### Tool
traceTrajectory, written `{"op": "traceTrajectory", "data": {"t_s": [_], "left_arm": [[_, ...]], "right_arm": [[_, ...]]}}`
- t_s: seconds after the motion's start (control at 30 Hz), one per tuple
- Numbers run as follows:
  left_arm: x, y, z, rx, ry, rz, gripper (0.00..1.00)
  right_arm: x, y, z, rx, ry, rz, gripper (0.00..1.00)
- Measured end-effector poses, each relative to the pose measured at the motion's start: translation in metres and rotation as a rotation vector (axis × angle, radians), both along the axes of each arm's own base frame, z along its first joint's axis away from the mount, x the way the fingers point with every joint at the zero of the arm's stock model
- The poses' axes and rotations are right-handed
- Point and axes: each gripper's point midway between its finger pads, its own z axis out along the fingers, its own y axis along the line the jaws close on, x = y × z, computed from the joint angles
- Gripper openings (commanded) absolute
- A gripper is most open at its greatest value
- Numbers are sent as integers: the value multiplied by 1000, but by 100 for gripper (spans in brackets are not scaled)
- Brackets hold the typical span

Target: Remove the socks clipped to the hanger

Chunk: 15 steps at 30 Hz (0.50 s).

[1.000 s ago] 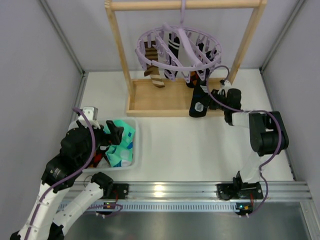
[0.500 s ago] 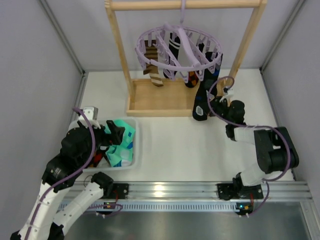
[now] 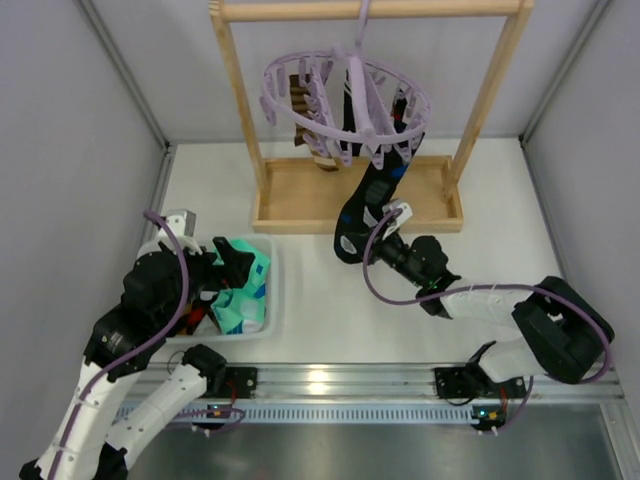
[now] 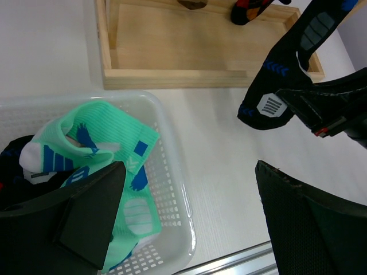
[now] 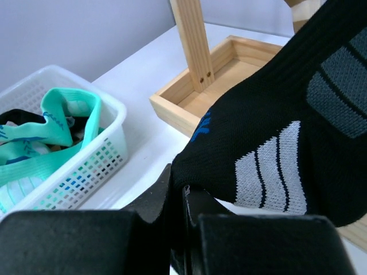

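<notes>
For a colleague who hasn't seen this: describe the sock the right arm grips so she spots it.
Find the wooden frame at the back and the lilac hanger on its rail. A black sock slants from the hanger down to the right pincer, shut on it. Its neighbours hang straight; it alone is stretched taut.

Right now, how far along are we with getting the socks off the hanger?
Done: mint-green socks lie in the white basket, with the open left gripper above them. In hand: the right gripper is shut on a black sock, pulled taut from the hanger and seemingly not yet unclipped. Left: a brown-striped sock and a black-and-red one hang from its pegs.
</notes>
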Motion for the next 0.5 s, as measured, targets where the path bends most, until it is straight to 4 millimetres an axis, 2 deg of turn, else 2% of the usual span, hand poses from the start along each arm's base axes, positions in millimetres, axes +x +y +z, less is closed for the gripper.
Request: {"op": "traceTrajectory", "data": {"t_s": [0.23, 0.5], "left_arm": [[-2, -10, 2, -28, 18, -43, 98], [-2, -23, 15, -60, 24, -96, 98]], "right_arm": [[-33, 34, 2, -76, -94, 10, 0], [-60, 68, 25, -111, -208, 30, 0]]}}
